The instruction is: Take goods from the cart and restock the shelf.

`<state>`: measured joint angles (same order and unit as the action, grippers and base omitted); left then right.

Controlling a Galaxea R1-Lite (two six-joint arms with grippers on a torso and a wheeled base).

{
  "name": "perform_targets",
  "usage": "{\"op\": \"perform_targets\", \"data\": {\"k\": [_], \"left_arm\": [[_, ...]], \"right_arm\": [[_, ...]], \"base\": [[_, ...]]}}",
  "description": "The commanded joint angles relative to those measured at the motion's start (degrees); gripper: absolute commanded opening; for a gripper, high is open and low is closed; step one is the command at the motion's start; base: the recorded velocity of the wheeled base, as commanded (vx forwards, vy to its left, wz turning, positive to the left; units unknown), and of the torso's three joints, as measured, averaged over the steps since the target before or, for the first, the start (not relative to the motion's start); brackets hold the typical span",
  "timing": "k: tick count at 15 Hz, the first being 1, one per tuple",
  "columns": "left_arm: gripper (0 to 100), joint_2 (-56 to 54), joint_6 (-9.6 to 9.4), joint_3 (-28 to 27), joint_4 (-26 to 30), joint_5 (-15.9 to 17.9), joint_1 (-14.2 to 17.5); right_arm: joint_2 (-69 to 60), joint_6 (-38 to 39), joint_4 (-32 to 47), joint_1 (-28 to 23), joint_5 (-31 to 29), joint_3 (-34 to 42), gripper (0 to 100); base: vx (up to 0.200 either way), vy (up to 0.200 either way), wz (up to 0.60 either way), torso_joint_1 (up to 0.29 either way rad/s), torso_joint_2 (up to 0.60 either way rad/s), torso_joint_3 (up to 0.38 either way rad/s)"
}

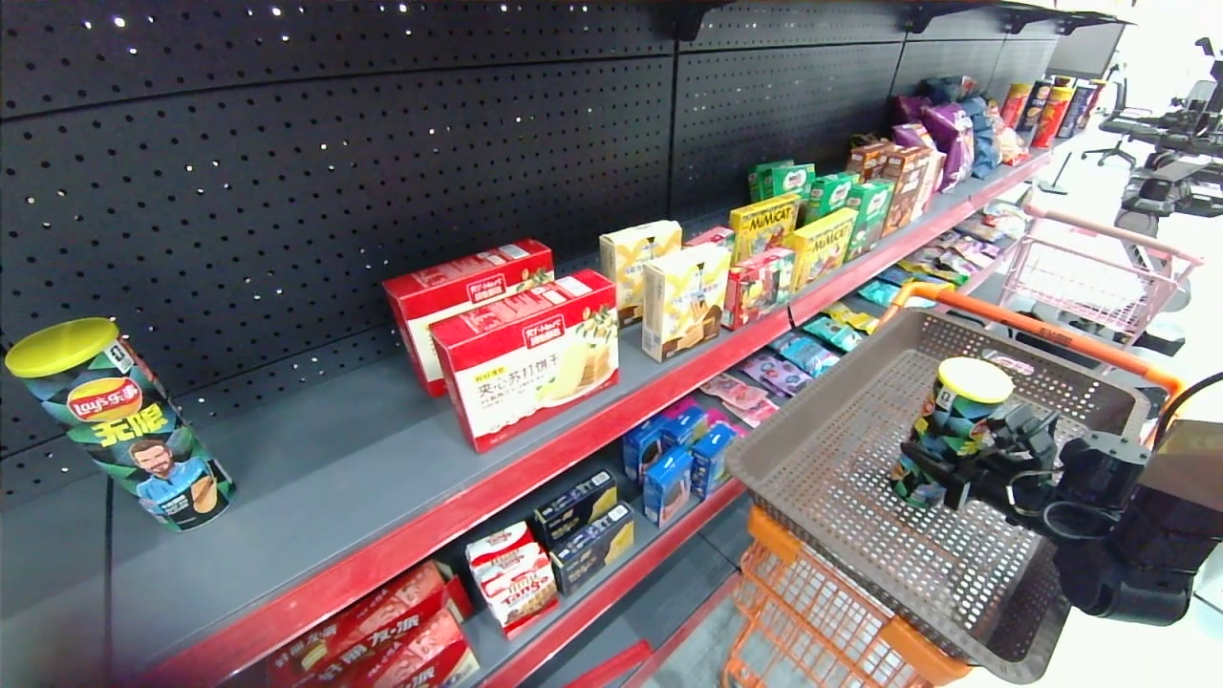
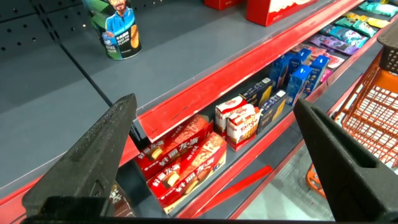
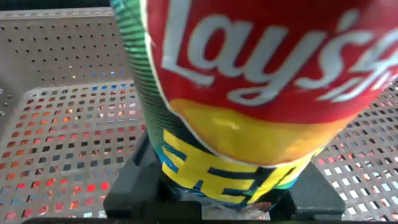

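The right gripper (image 1: 967,476) is closed around the lower body of a tall cardboard crisp can (image 1: 948,420) with a yellow plastic lid and a green-and-black patterned wrap. The can stands slightly tilted inside the grey perforated plastic cart basket (image 1: 841,449), and it cannot be told whether its base rests on the basket floor or is just off it. The left gripper (image 2: 214,104) hangs with its dark fingers spread wide and nothing between them, above the red front edge of the grey metal shelf (image 1: 315,459). The hold sits low on a tall, smooth tube, so the likeliest trouble is the crisp can leaning or sliding between the pads once it is lifted and swung across. A hurried lift could also catch it on the basket's wall or on the orange handle bar (image 1: 1037,330) nearby. On the shelf, two red biscuit boxes (image 1: 530,368) stand near the front edge and could be knocked by the arm or the can. A second can (image 1: 119,425) of the same kind stands upright at the robot's far left. The bare grey shelf between it and the boxes looks like the place to aim for, though setting down too close could topple the second can. Yellow and green boxes line the shelf farther right, and a pink wire cart (image 1: 1099,272) stands beyond.
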<state>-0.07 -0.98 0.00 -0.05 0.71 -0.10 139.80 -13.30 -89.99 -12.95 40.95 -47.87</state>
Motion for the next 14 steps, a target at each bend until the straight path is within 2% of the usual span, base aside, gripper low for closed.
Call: {"op": "perform_targets", "data": {"k": [1, 3, 5, 8, 12, 14], "left_arm": [[100, 0.07, 0.01, 0.00, -0.04, 0.00, 0.01], [100, 0.07, 0.01, 0.00, 0.05, 0.00, 0.01], [100, 0.07, 0.01, 0.00, -0.04, 0.00, 0.01], [100, 0.07, 0.01, 0.00, -0.04, 0.00, 0.01], [100, 0.07, 0.10, 0.00, 0.05, 0.00, 0.01], [100, 0.07, 0.01, 0.00, -0.04, 0.00, 0.01]], "right_arm": [[-0.93, -0.06, -0.01, 0.03, -0.08, 0.68, 0], [-2.96, -0.06, -0.01, -0.24, -0.08, 2.43, 0], [-10.08, 0.12, -0.01, -0.41, -0.96, 10.43, 0], [-22.29, 0.56, -0.01, 1.34, -7.55, 22.21, 0], [-37.23, 0.56, -0.01, 3.72, -14.84, 30.47, 0], [-41.72, -0.15, -0.01, 4.77, -21.17, 34.16, 0]], "base": [[0.000, 0.000, 0.00, 0.000, 0.00, 0.000], [0.000, 0.000, 0.00, 0.000, 0.00, 0.000], [0.000, 0.000, 0.00, 0.000, 0.00, 0.000], [0.000, 0.000, 0.00, 0.000, 0.00, 0.000], [0.000, 0.000, 0.00, 0.000, 0.00, 0.000], [0.000, 0.000, 0.00, 0.000, 0.00, 0.000]]}}
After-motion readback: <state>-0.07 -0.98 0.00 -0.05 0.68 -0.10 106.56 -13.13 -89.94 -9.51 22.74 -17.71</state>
